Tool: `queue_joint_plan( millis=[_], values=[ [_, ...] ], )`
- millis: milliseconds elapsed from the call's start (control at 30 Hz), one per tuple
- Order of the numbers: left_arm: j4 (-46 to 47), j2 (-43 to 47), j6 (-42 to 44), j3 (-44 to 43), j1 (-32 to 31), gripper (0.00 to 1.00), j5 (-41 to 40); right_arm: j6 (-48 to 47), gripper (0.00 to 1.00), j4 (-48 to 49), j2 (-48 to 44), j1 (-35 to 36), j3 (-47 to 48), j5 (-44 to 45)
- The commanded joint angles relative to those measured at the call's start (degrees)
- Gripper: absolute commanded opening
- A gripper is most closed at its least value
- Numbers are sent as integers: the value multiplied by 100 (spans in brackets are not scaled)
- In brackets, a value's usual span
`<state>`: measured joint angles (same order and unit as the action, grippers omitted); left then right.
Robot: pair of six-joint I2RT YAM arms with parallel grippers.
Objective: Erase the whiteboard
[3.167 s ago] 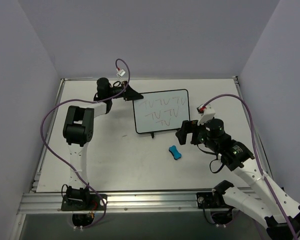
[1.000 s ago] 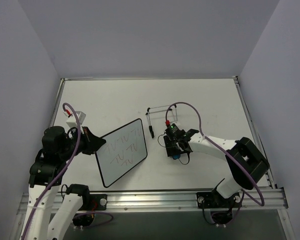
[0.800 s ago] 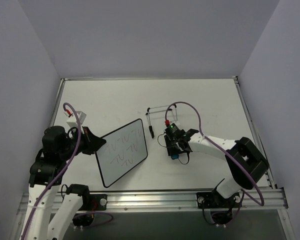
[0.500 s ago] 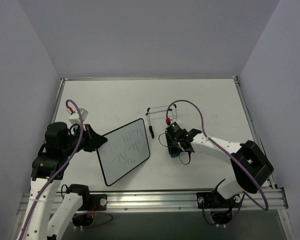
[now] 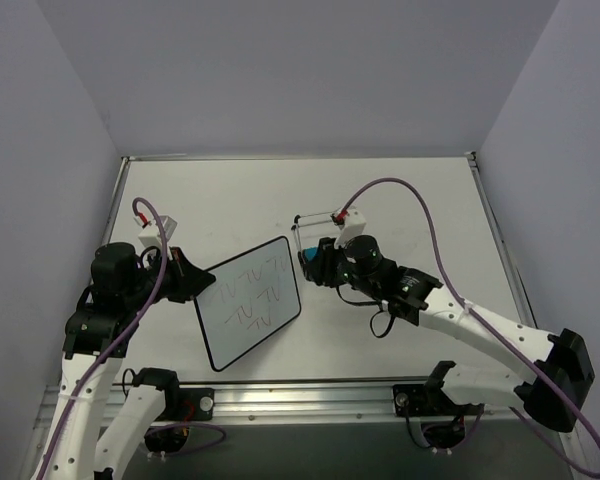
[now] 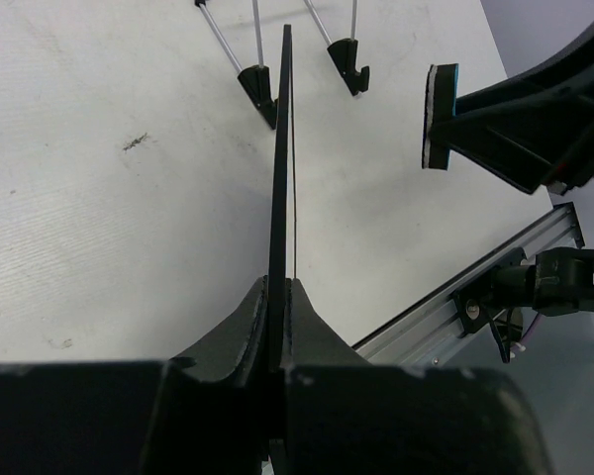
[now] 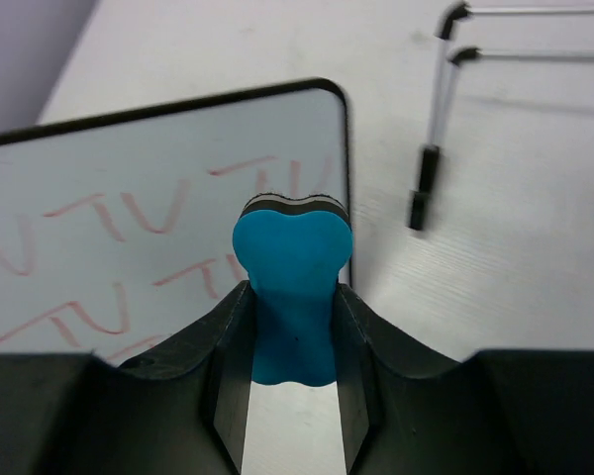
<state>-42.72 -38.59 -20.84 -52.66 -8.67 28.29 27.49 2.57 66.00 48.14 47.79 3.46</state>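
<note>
Over on the left, the left gripper [image 5: 192,284] has its jaws clamped on the rim of the whiteboard [image 5: 248,301], holding it up at a tilt above the surface [image 5: 410,200], red scribbles facing the other arm. The board looks thin, stiff and light, with a slick face, so the rim seems the place to pinch. Further right, the right gripper [image 7: 292,332] has its jaws closed on the blue eraser [image 7: 291,282], near the board's corner.

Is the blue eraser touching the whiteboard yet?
Apart. The left wrist view sees the whiteboard edge-on, and bare table shows between it and the blue eraser.
</note>
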Motion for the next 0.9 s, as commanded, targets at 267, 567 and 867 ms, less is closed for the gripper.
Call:
queue_joint_plan(
  millis=[267,567,867],
  values=[
    [203,9,-34,-51,-126,2,-26,354,7,3003,1064,2331,696,1410],
    [176,53,-43,-60,-232,2,-61,547,6,4032,1811,3271,705,2457],
    [176,44,-43,-60,-294,2,-87,661,0,4103,2189,3606,740,3266]
  ],
)
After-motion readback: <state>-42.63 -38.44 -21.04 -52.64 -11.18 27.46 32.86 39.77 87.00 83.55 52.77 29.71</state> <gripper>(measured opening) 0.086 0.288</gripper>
